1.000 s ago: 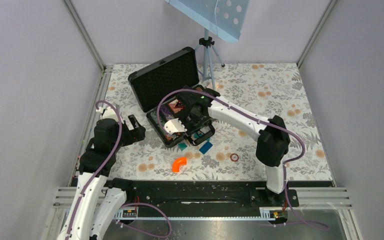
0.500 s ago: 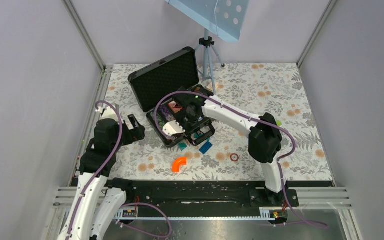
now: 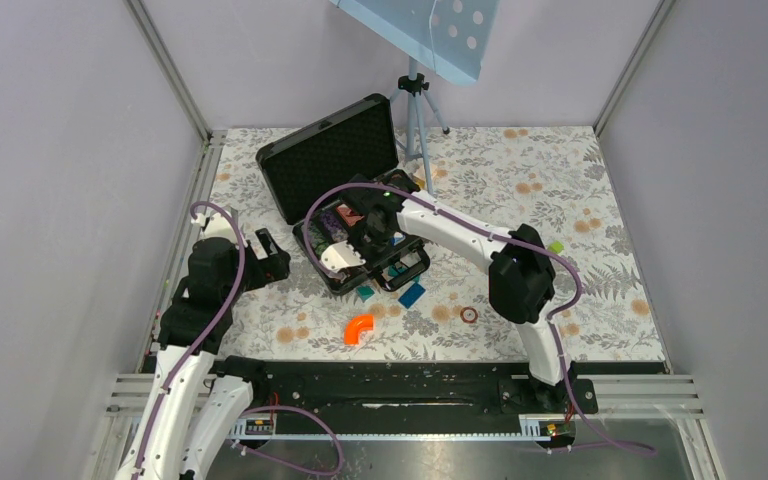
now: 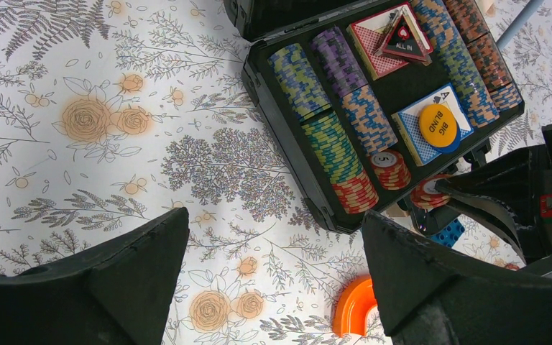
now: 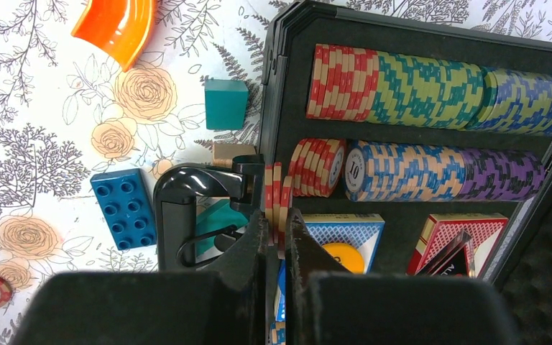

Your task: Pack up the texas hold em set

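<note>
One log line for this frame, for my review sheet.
phase: packing | right gripper: shut on red chips, at case handle edge | left gripper: open, over table | loose chip: on table

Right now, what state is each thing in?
briefcase: open, lid tilted back.
chip rows: seated in their slots.
left gripper: open, empty.
right gripper: shut on red chips, at the briefcase's edge.
loose chip: flat on the table, outside the briefcase.

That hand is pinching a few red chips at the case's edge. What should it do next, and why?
Probably nudge the right hand further over the case and lower its red chips beside the short red stack: that row stops short of the wall.
</note>
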Available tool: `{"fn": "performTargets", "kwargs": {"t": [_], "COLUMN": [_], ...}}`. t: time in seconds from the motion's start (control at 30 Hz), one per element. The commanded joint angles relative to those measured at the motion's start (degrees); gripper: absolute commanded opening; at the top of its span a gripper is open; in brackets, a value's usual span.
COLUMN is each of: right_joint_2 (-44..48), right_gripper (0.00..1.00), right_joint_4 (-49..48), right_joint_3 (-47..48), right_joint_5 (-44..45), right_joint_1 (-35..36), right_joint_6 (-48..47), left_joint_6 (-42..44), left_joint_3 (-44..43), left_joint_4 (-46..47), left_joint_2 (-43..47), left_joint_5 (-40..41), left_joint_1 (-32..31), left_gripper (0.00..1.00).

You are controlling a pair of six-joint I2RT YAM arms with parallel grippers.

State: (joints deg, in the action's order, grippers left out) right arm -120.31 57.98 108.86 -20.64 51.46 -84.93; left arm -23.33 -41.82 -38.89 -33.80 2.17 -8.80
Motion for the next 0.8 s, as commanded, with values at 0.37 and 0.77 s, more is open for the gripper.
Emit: {"fn": "performTargets", "kwargs": {"t": [0.37,0.77], "right_joint_2": [-1.15,-1.6], "right_gripper": [0.0,0.0], "right_joint_4": [-2.15,-4.56], "right_joint_3": [1.4,0.36], "right_joint_5": [-0.62,1.11], "right_joint_1": [0.66,0.7], "right_joint_6": [0.08,0.68], "left_joint_6": [0.92,1.0], "left_joint_3": [0.24,0.21], "left_joint_4": [3.25,3.48], "left_joint_2": [0.36,0.28], "left_joint_5": [0.21,0.04], "left_joint_1": [0.27,0.27], "left_gripper": [0.89,0.89]}}
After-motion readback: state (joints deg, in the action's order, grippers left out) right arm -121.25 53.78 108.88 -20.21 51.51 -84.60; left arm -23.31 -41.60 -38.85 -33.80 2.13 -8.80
